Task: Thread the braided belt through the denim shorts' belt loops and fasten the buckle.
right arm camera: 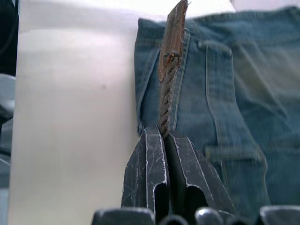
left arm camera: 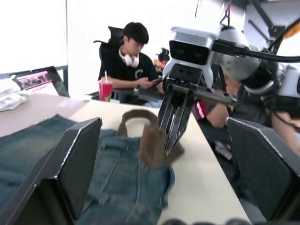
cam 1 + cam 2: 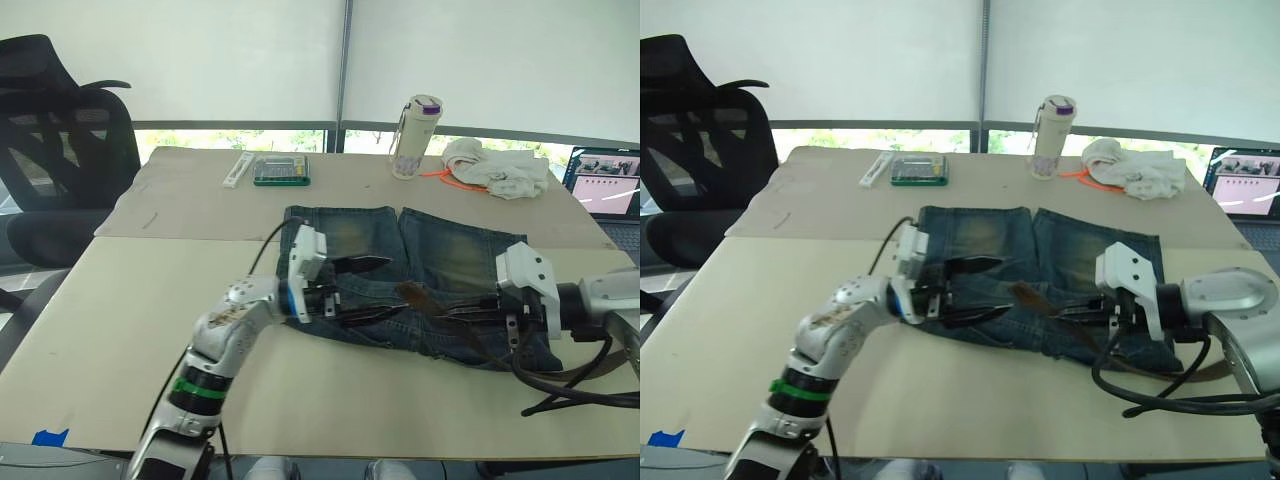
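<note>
The denim shorts [image 3: 445, 250] lie flat on the table, with the waistband on my side. My left gripper [image 3: 368, 290] hovers open over the left part of the waistband, both fingers in the air above the cloth. My right gripper [image 3: 445, 312] is shut on the braided belt [image 1: 168, 89] close to its end. The brown tip [image 3: 412, 295] pokes out over the waistband towards the left gripper. The belt's remaining length [image 3: 580, 372] trails off to the right under my right arm. I cannot make out the belt loops, and the buckle is out of view.
At the back of the table stand a bottle [image 3: 415, 135], a white cloth bundle [image 3: 497, 168], a green case [image 3: 281, 171] and a laptop [image 3: 605, 185]. An office chair [image 3: 60, 150] stands at the far left. Black cables [image 3: 570, 398] hang by my right arm. A person [image 2: 131, 61] sits beyond the table.
</note>
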Controlling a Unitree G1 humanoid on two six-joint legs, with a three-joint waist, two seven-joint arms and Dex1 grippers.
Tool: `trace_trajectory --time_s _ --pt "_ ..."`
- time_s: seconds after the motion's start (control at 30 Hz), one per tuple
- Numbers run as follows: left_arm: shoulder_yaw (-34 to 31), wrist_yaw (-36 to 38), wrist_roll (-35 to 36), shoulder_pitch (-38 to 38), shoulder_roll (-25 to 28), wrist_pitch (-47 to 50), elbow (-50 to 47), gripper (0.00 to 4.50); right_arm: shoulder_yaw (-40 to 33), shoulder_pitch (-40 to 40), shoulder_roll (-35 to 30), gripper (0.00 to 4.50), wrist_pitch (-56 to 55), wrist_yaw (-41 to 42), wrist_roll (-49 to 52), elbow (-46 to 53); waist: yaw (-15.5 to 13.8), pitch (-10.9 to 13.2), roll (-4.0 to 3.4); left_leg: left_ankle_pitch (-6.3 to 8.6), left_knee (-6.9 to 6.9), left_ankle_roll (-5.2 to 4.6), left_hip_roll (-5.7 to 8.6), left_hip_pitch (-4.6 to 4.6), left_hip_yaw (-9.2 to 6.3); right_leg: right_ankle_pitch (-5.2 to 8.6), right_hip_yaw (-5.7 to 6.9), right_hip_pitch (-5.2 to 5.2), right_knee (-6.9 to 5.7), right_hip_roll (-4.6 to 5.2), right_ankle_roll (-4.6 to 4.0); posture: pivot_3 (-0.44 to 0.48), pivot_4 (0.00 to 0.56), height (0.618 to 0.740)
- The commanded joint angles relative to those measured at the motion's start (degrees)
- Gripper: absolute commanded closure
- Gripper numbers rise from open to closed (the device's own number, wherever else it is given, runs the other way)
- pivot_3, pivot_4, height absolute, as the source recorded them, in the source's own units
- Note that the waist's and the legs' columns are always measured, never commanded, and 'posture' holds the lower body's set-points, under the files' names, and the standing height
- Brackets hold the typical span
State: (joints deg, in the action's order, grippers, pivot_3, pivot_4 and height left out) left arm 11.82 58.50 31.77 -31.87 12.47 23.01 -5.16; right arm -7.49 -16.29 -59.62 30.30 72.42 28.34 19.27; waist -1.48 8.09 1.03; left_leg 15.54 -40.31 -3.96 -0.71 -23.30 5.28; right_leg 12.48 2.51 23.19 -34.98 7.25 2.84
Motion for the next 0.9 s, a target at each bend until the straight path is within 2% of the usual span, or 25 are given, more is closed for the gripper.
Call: trace_trajectory --time_s 0.03,0.07,0.17,0.53,0.67,0.83,0.9 --pt "0.2 0.4 -0.4 -1.9 -2.0 -2.2 1.8 0.0 -0.9 -1.7 0.5 4.47 -0.6 -0.3 1.5 0.5 0.1 0.0 0.0 0.01 0.01 -0.01 0.0 0.0 0.0 0.0 0.0 0.01 0.0 0.0 0.0 0.0 0.15 0.737" --pt "0.2 0.5 -0.3 -2.1 -2.6 -2.3 2.4 0.0 -0.9 -1.9 0.6 4.47 -0.5 -0.4 1.6 0.6 0.1 0.0 0.0 0.02 0.01 -0.03 -0.01 0.0 0.0 0.0 -0.01 0.02 -0.01 0.0 0.0 0.0 0.15 0.737" --pt "0.8 1.3 -1.1 -2.7 -3.5 -3.0 4.6 0.84 -1.0 -1.7 0.8 4.5 -0.8 -0.4 1.4 0.7 0.0 0.0 0.0 0.12 0.0 -0.21 -0.01 0.0 -0.01 0.0 0.0 0.01 -0.01 0.01 0.0 0.0 0.15 0.737" --pt "1.7 6.6 -3.7 -4.1 -3.3 -5.1 10.0 4.49 -2.1 0.3 0.9 4.5 -2.5 -0.7 1.1 1.1 0.0 0.0 0.0 0.13 -0.01 -0.23 -0.01 0.0 -0.02 0.0 0.0 0.01 -0.01 0.02 -0.01 0.0 0.15 0.737" --pt "1.9 6.5 -4.1 -4.8 -4.7 -5.3 12.2 4.49 -2.6 0.5 0.5 4.5 -2.5 -1.4 0.7 1.0 0.0 0.0 0.0 0.14 -0.01 -0.24 -0.01 -0.01 -0.02 0.0 0.0 0.01 0.0 0.02 -0.01 0.0 0.15 0.737" --pt "-1.2 1.2 -0.1 -5.6 -8.7 2.8 14.3 4.5 -9.0 0.0 0.8 2.67 10.3 -7.5 8.4 0.7 -0.3 0.0 0.0 0.17 -0.03 -0.29 -0.01 -0.05 -0.06 -0.01 0.03 0.01 -0.01 0.08 0.0 0.0 0.15 0.737" --pt "-4.0 -2.6 3.3 -5.8 -11.2 7.5 14.2 4.5 -14.2 -2.1 4.9 2.05 14.7 -13.6 15.4 0.7 -0.2 0.0 0.02 0.18 -0.03 -0.3 -0.02 -0.05 -0.06 -0.02 0.04 0.01 -0.01 0.09 -0.01 0.0 0.15 0.737"
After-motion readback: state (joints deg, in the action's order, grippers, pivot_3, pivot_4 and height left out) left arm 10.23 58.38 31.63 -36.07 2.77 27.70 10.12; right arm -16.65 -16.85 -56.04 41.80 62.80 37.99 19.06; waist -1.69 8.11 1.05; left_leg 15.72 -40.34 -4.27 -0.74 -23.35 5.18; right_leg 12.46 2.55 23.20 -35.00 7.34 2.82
